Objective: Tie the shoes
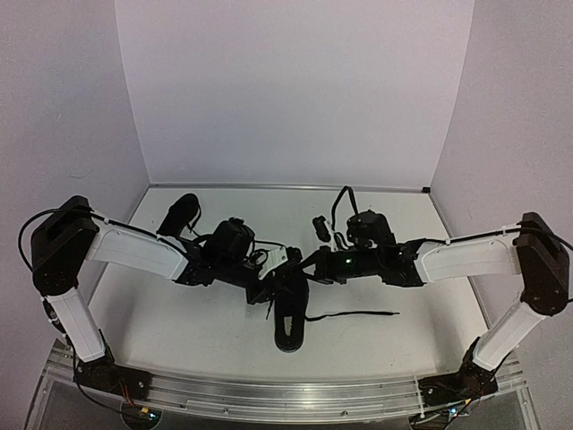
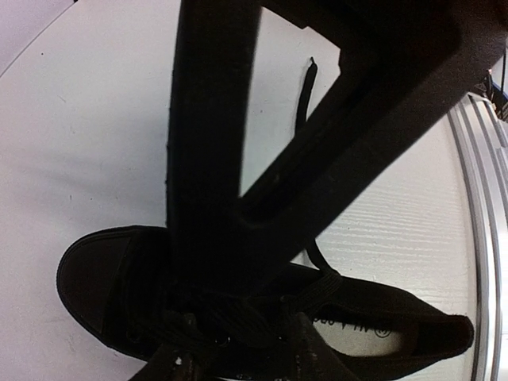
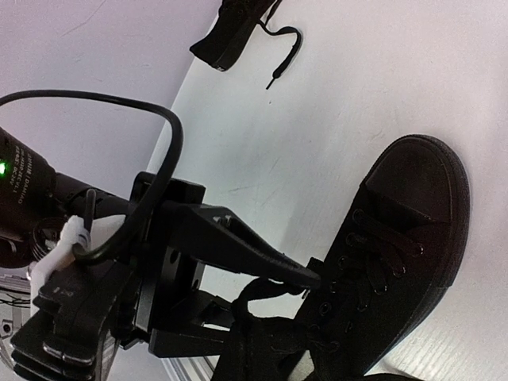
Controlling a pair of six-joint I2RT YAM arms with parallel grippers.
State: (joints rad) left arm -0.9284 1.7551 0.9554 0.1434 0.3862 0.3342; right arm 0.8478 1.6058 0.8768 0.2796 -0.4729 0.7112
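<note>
Black low-cut shoe [image 1: 288, 324], loose lace [image 1: 358, 314] alongside.

white table [image 1: 179, 313], black shoe [image 1: 288, 327] at centre, second shoe [image 1: 179, 215] far left, lace [image 1: 354, 314] trailing right

Bright, even, soft light over a white tabletop [image 1: 197, 331] with faint shadows. Wrist views bend at the edges; the black shoe [image 2: 103, 278] shows little detail.

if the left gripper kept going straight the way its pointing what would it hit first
The near shoe. The left gripper points down at its laces, behind the toe cap, and nothing else shows in between. The fingertips look to be right at the laces, though black on black makes the depth unclear.
</note>
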